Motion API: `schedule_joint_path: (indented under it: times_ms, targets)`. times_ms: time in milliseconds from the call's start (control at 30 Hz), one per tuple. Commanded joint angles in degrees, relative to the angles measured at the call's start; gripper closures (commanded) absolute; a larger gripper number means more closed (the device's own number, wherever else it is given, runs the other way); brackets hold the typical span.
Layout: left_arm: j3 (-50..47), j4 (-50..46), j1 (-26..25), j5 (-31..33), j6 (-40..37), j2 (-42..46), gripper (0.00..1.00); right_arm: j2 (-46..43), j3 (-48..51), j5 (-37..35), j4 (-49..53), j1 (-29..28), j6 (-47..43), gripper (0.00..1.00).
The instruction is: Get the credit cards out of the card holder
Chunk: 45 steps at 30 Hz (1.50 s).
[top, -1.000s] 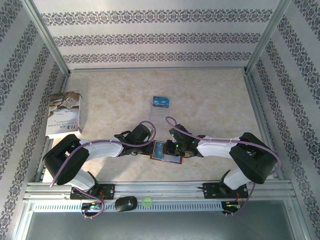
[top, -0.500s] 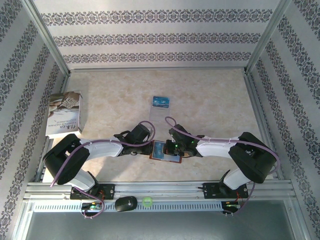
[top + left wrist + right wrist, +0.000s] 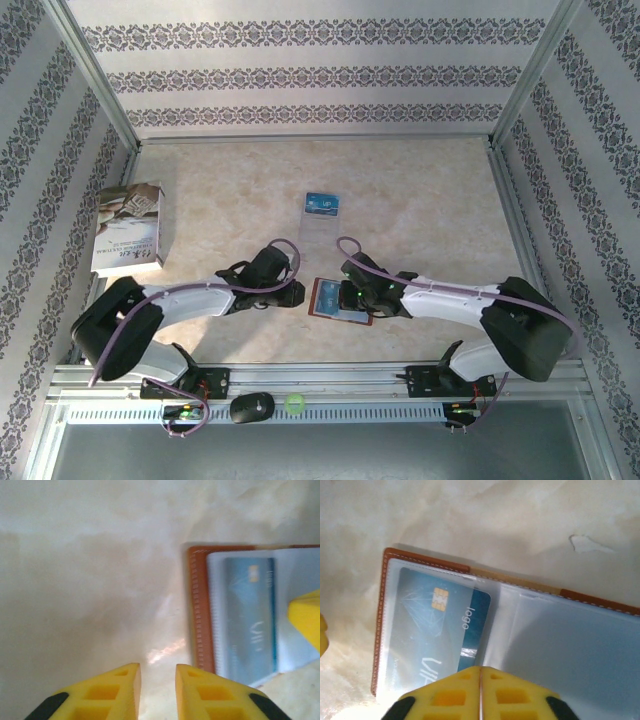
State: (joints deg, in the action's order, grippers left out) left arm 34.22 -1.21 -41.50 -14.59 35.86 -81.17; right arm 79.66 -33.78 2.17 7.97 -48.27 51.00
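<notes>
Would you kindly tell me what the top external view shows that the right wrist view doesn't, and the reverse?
Top external adds the booklet at the left and a loose blue card beyond the holder. Right wrist adds the sleeved card in detail, with its gold chip and "logo" print, and the right end effector shut. Both share the open holder with that blue card inside.
</notes>
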Motion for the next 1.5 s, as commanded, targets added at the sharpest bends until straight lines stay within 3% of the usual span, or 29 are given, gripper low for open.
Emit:
schedule_joint_path:
  times_ms: [0,167,367,567,800,1100,1300,1467]
  targets:
    - [1.14,-0.31,0.46,-0.05,-1.64,2.82,0.70,-3.38,-0.77,-2.46,1.13,-0.86,-3.36,0.84]
    - [6.27,-0.77,-1.75,0.78,-4.43,-0.69,0.73,-5.48,-1.18,-0.42,1.14,-0.41,-5.78,0.81]
    - [11.80,0.96,-4.62,-0.17,-6.14,-7.85,0.81,-6.51,0.44,0.88,0.69,-0.33,-4.82,0.84]
    - [13.01,-0.12,-4.61,2.19,-6.17,-11.97,0.89,-5.48,1.61,4.89,-1.35,-0.25,-4.44,0.84]
    - [11.10,1.30,-4.47,1.95,-5.19,-13.79,0.90,-3.22,2.12,7.47,-3.53,-0.42,-3.81,0.83]
    - [9.67,1.67,-4.84,1.46,-4.57,-8.53,0.84,-3.90,2.14,6.89,-3.20,-0.03,-3.76,0.82]
    - [11.34,3.24,-5.53,-0.66,-4.04,-12.07,0.86,-3.92,2.31,7.36,-3.51,0.11,-3.47,0.82]
    - [10.31,3.09,-5.28,1.66,-3.78,-14.05,0.89,-2.99,2.62,8.71,-4.65,0.11,-2.96,0.81]
